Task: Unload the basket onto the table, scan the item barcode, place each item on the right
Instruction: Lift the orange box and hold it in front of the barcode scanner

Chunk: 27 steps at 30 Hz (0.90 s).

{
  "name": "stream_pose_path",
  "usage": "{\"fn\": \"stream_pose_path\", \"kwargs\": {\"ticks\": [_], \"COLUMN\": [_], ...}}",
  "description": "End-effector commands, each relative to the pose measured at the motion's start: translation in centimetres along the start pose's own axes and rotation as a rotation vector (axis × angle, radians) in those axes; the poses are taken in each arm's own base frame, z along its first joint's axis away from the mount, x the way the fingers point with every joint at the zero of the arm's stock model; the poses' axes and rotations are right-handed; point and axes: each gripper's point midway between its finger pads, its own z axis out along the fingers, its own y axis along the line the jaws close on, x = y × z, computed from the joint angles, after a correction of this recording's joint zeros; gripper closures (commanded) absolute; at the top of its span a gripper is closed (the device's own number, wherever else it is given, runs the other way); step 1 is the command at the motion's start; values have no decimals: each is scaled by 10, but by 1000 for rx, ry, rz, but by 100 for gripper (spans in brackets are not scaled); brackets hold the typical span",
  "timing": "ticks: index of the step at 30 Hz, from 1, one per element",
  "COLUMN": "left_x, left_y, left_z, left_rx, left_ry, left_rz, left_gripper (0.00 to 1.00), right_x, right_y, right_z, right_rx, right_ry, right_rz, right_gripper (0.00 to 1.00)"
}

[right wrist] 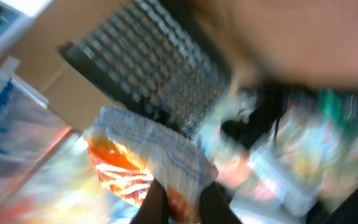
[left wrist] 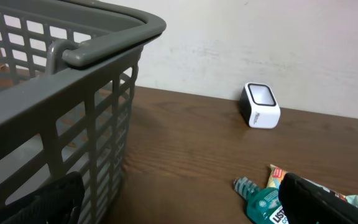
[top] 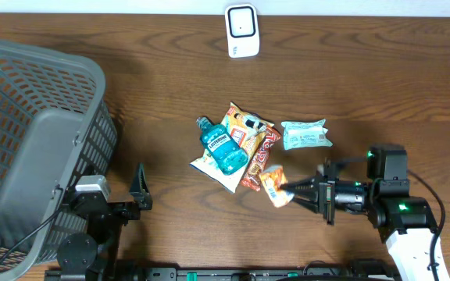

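Our right claw (top: 290, 188) is pinched shut on the orange packet (top: 273, 186), which lies well apart from the scanner (top: 241, 31), on our side of it and slightly to the right. The left claw (top: 139, 190) is spread and empty, off to the scanner's left. We judge the carry falls to the right arm.

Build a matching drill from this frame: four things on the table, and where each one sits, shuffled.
Things:
1. basket
2. scanner
3. bottle
4. orange packet

Places:
A. lying on the snack bags mid-table
B. pinched in the right claw
C. far edge of the table, by the wall
D. left end of the table

Pairs: 1-D, 2-C, 3-A, 4-B
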Motion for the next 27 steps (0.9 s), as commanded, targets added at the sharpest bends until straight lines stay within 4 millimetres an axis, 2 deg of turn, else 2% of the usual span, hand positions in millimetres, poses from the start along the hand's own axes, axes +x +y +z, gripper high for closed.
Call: {"fn": "stream_pose_path", "kwargs": {"ticks": [1, 4, 7, 8, 11, 14, 16, 18, 21, 24, 27], "left_x": [-2, -2, -2, -2, -2, -2, -2, -2, -2, -2, -2], "left_y": [0, 0, 0, 0, 0, 0, 0, 0, 0, 0, 0], "left_z": [-1, -1, -1, -1, -1, -1, -1, -1, -1, -1, -1], "left_rx": [-3, -3, -3, -3, -3, -3, -3, -3, -3, -3, -3], "left_ry": [-10, -10, -10, -10, -10, -10, -10, -10, -10, -10, -10], "left_rz": [-5, -5, -5, -5, -5, -5, -5, -5, -5, -5, -5], "left_gripper": [0, 0, 0, 0, 0, 0, 0, 0, 0, 0, 0], "right_x": [-27, -34, -37, -42, -55, -54, -70, -95, -122, -141, -156], "right_y": [-1, -3, 11, 19, 52, 85, 97, 106, 123, 148, 171], "right_z": [0, 3, 4, 3, -4, -6, -10, -19, -25, -20, -7], "right_rx": [81, 127, 120, 119, 55, 2, 54, 132, 190, 150, 69], "right_ry": [-153, -195, -214, -252, -386, -470, -607, -779, -963, -1095, -1180], "right_rz": [-566, -672, -923, -992, -1001, -1218, -1305, -1308, -1331, -1364, -1430], "right_gripper": [99, 99, 99, 99, 99, 99, 99, 99, 99, 99, 99]}}
